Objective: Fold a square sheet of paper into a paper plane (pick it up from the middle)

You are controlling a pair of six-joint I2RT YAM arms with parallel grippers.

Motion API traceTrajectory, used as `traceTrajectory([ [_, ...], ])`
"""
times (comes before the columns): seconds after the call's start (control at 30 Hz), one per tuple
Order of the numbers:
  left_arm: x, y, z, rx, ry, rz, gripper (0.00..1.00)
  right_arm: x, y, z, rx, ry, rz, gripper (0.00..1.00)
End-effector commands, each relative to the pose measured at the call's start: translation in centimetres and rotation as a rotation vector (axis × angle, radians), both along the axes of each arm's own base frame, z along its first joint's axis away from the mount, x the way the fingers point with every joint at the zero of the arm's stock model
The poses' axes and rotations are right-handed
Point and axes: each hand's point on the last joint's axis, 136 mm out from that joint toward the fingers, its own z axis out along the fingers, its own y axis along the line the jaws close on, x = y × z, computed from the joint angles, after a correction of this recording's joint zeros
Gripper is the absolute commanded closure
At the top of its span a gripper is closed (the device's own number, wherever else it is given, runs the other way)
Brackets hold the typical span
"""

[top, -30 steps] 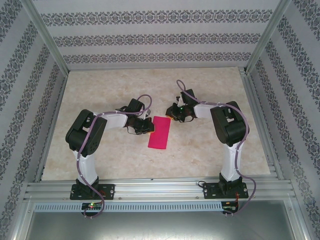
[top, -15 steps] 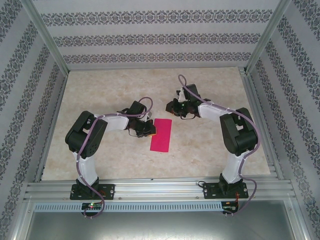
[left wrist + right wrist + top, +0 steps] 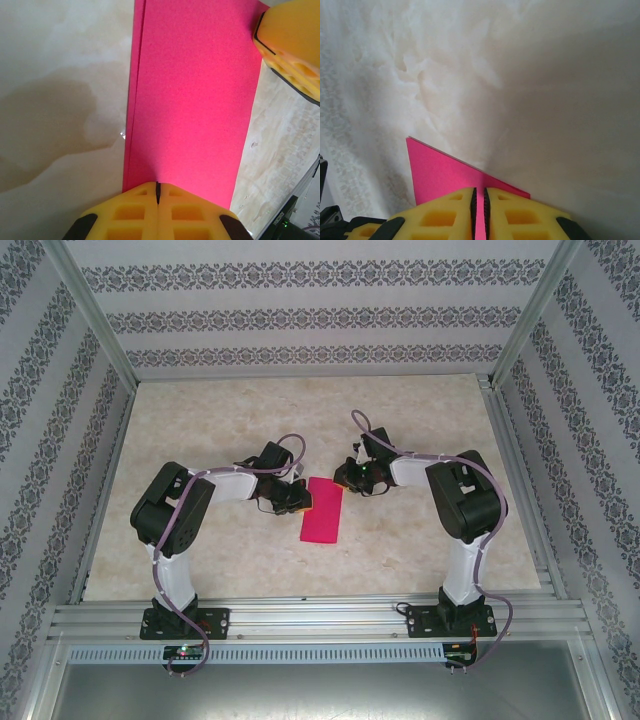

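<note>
a thin, matte magenta-pink sheet of paper (image 3: 322, 510), doubled into a long rectangle with two layers slightly offset along one edge, is seen lying flat at mid-table on the pale marbled tabletop (image 3: 200, 420). its left side is met by the left gripper (image 3: 298, 500), yellow honeycombed pads pressed together. its far right corner is covered by the right gripper (image 3: 345, 476), pads almost together with a thin slit between them; a pinch cannot be told. open tabletop is left around the paper.
</note>
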Motion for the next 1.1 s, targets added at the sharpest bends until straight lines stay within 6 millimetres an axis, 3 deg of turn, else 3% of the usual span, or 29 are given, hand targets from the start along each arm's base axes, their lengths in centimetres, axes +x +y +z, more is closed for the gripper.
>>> traceTrajectory([
  [0.0,-1.1,0.5,-0.2,0.035,0.025,0.000,1.00,-0.9,-0.5,-2.1,-0.011,0.063,-0.021,0.83],
  [0.2,-1.3,0.6,-0.4,0.038,0.028,0.002,1.00,-0.1,0.3,3.6,0.100,-0.029,-0.016,0.82],
  [0.33,-1.2,0.5,-0.3,0.036,0.027,0.002,1.00,-2.1,0.9,5.2,0.091,-0.060,0.020,0.82],
  [0.73,-1.0,0.7,-0.2,0.045,0.018,0.011,1.00,-13.1,2.3,2.4,0.067,0.005,0.094,0.82],
  [0.93,-1.1,0.9,-0.7,0.065,0.021,0.003,1.00,-16.0,2.7,0.8,0.040,0.050,0.152,0.82],
  [1.07,-1.2,0.9,-0.6,0.060,0.017,0.003,1.00,-17.7,1.3,-1.8,-0.064,0.112,0.160,0.82],
])
